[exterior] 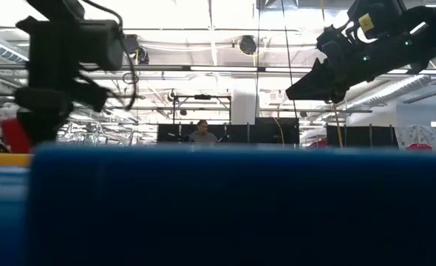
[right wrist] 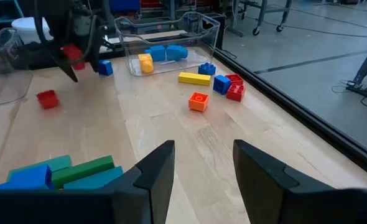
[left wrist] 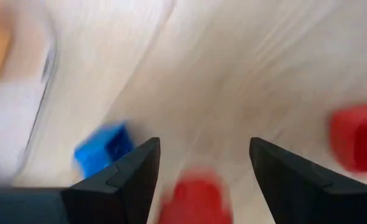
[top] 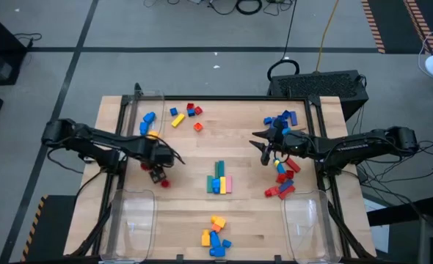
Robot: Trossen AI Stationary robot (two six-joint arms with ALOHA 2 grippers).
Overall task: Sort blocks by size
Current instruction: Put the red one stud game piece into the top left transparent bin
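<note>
Small blocks lie in groups on the wooden table: long green, blue, yellow and pink bars (top: 219, 180) in the middle, orange and blue ones (top: 215, 236) near the front edge, and red and blue ones (top: 282, 180) at the right. My left gripper (top: 158, 174) points down at the table's left, open. A blurred red block (left wrist: 195, 196) shows between its fingers and another red block (right wrist: 46, 98) lies close by. My right gripper (right wrist: 202, 146) hovers open at the right side (top: 269, 152), nothing between its fingers.
Clear bins stand at the far left (right wrist: 171, 37), holding blue and yellow blocks, at the near left (top: 132, 220) and the near right (top: 308, 224). More blocks (top: 186, 114) lie by the far-left bin. A blue block (exterior: 240, 207) fills the lower half of the low view.
</note>
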